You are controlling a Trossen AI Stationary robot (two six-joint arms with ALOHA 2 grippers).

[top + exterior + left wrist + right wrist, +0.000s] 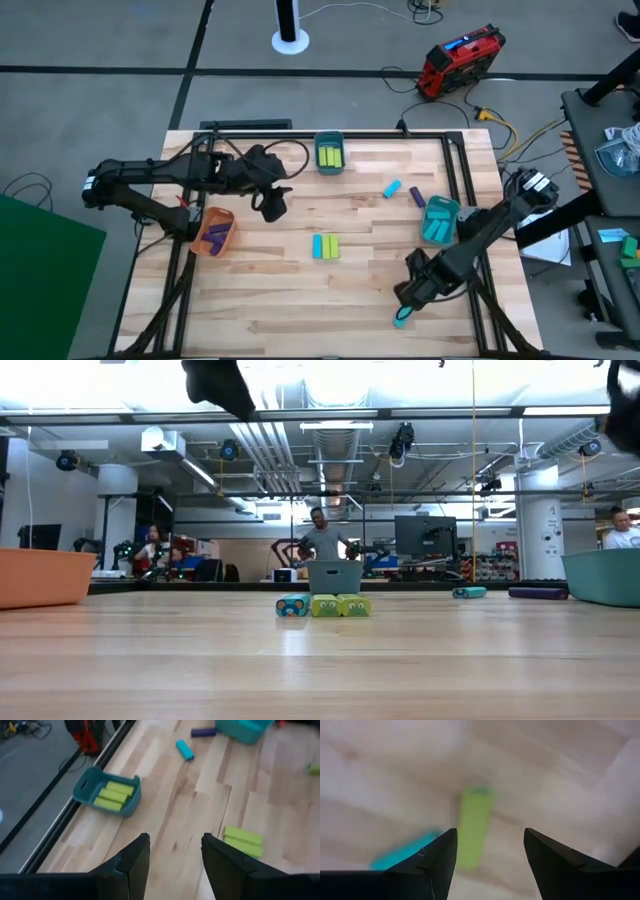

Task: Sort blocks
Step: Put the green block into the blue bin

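My left gripper (272, 207) (175, 840) is open and empty above the table's left middle. My right gripper (405, 300) (490, 832) is open above a yellow-green block (474, 827) and a cyan block (405, 852) (402, 318) that lie flat near the table's near right edge; it touches neither. One cyan and two yellow-green blocks (325, 246) (325, 605) lie side by side mid-table. A cyan block (393, 189) and a purple block (417, 197) lie at the far right.
A teal bin (330, 155) (82, 790) holding yellow-green blocks stands at the far edge. A teal bin (440, 220) with cyan blocks stands at the right, and an orange bin (213, 232) with purple blocks at the left. People show in the room beyond the table (322, 540).
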